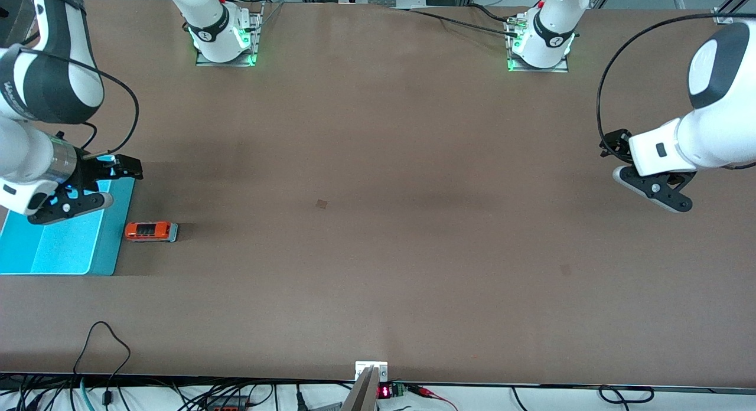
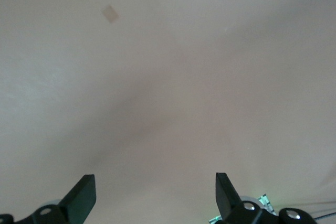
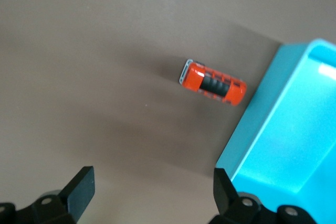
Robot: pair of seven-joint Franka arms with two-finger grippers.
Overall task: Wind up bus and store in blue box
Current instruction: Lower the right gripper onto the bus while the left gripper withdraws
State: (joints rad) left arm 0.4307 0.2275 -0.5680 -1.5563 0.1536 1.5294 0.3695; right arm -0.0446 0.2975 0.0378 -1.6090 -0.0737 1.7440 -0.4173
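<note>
I am holding the released right pincer over the blue box, lining up on the orange toy bus just beside it on the worktop, while the left pincer is moving, released.

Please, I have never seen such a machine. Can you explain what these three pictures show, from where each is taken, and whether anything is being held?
These are two robot arms fixed at a brown table. The big picture looks down from a high camera facing them. The two small pictures come from cameras on each arm's wrist, looking past its black jaws.

The right gripper hangs over the blue box, jaws open, holding nothing. Its wrist view shows the bus, a small orange toy, on the table just beside the box, not in it.

The left gripper moves open over bare table at the left arm's end, also holding nothing.
</note>
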